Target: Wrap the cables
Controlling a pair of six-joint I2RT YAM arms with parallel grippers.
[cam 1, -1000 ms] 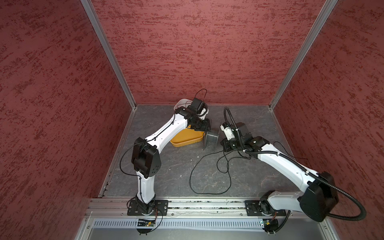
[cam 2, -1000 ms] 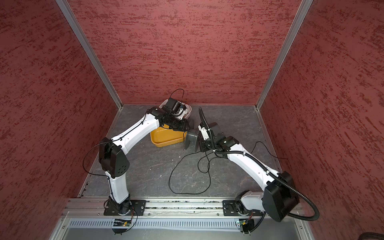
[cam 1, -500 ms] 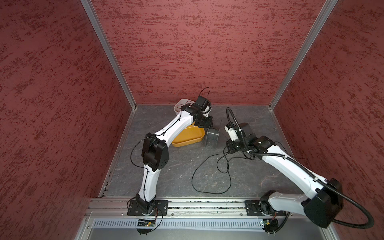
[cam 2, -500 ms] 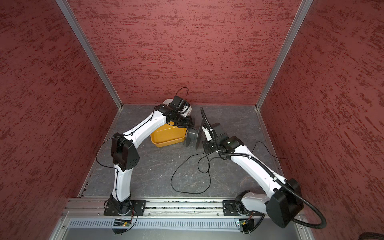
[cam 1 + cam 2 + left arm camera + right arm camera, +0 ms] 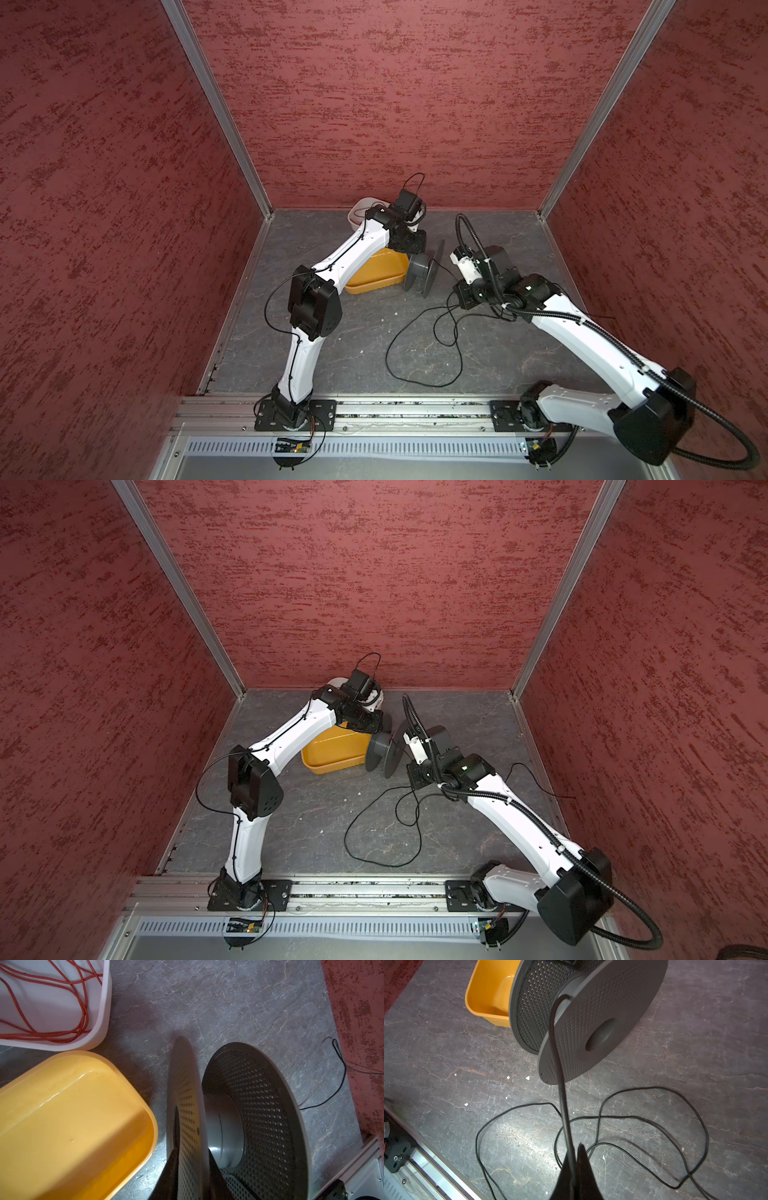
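1. Two grippers are working one spool. My left gripper is clamping the flange on its side, one finger lying against each face. My right gripper is pinching the cable between closed jaws.
2. One relation is deciding the next move. The spool is standing on its rims just beside the yellow bin, its axis lying level and pointing from my left gripper toward my right one. From my right gripper the cable is running straight ahead to the spool, crossing the rim of the nearer flange and dropping onto the hub.
3. Most of the cable is lying unwound in loose loops on the floor, near my right gripper and well apart from my left one. That is making my right arm the nearer one for feeding. I am judging that it needs to circle across the axis, not along it, while my left is steadying the spool.
4. Against a second ago, my left arm is reaching further over. Its gripper was then already at the flange with wider jaws, and now it is gripping the flange. My right gripper is sitting slightly farther from the spool, drawing the strand straighter.
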